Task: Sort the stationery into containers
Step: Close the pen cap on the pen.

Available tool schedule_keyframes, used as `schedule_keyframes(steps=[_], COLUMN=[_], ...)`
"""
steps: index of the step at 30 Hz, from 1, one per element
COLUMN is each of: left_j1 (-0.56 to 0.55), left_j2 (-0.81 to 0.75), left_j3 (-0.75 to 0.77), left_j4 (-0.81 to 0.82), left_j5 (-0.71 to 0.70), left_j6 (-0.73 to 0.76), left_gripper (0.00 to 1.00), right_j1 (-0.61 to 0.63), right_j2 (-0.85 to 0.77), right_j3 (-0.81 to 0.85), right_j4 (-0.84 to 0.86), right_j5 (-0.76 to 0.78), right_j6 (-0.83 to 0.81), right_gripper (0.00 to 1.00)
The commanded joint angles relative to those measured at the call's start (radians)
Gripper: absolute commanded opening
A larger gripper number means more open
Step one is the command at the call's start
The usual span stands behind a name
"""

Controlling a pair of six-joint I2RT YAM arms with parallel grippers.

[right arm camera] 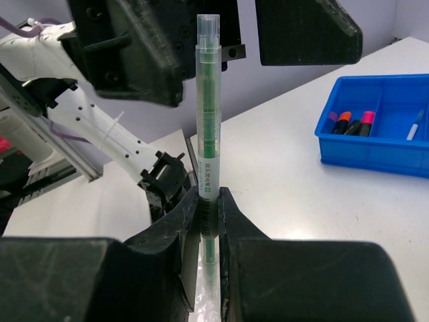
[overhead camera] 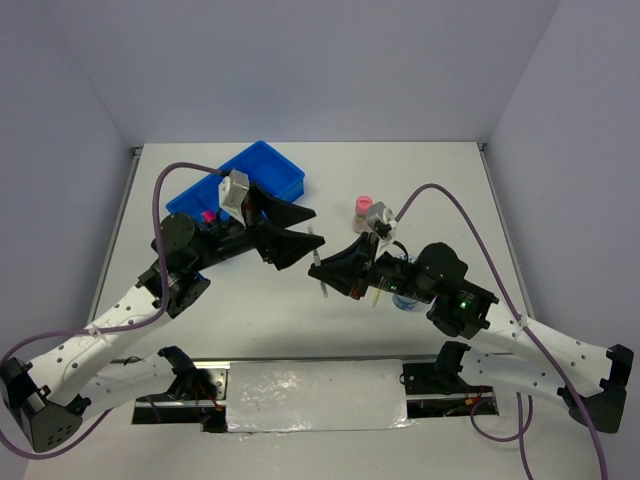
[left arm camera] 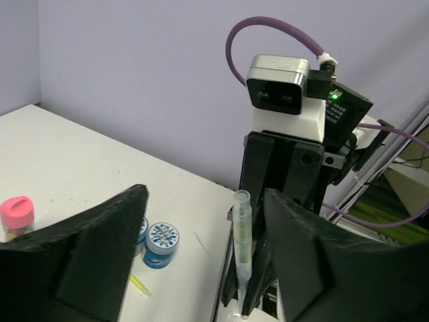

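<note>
The right pincer (right arm camera: pixel 209 201) is pressed together low on a thin clear-and-green pen (right arm camera: pixel 208 100), holding it upright above the table (left arm camera: pixel 67 161). The pen's capped end rises between the fingers of the left pincer (left arm camera: pixel 208 248), which is spread wide and touches nothing. From the left wrist view the pen stands nearer one finger than the other. This looks like a pass between the arms, though which way it runs cannot be told. To do it well, only one pincer should let go, and only once the other grips firmly. The open one should travel straight along the pen's line so that neither finger knocks it askew. The blue tray (overhead camera: pixel 265 165) lies on the left arm's side, well apart, with highlighters (right arm camera: pixel 355 124) in one compartment and a thin pen (right arm camera: pixel 415 124) in another. The held pen probably belongs with that one, laid in low and flat. On the table, two blue-white jars (left arm camera: pixel 162 238), a pink-capped bottle (left arm camera: pixel 17 215) and a yellow pen (left arm camera: pixel 139 285) await sorting.
</note>
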Motion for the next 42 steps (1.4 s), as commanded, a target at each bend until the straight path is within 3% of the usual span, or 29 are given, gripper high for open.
schedule_keyframes(steps=[1,6,10,18,26,36,42], left_j1=[-0.004,-0.004,-0.004,-0.004,-0.014,-0.122,-0.126], left_j2=[0.001,0.006,0.015,0.019,0.052,-0.008,-0.028], left_j3=[0.049,0.051,0.043,-0.026,-0.119,-0.262,-0.328], left_j4=[0.026,0.046,0.071,0.078,0.134,-0.037,-0.023], left_j5=[-0.025,0.003,0.045,0.084,0.101,-0.077,-0.082], left_j6=[0.024,0.01,-0.014,-0.066,-0.182,-0.137,-0.142], left_gripper=[0.8,0.66,0.36,0.0,0.0,0.0,0.0], right_j1=[-0.001,-0.001,-0.001,-0.001,-0.002,-0.008,-0.014], right_j2=[0.003,0.012,0.009,0.061,0.18,0.212,0.232], right_j3=[0.014,0.015,0.025,0.162,0.351,0.512,0.587], right_j4=[0.023,0.009,0.008,-0.022,0.063,0.12,0.124], right_j5=[-0.02,-0.014,0.016,0.121,0.136,0.171,0.153], right_j6=[-0.019,-0.029,-0.035,-0.095,-0.229,-0.316,-0.274], right_gripper=[0.0,0.0,0.0,0.0,0.0,0.0,0.0])
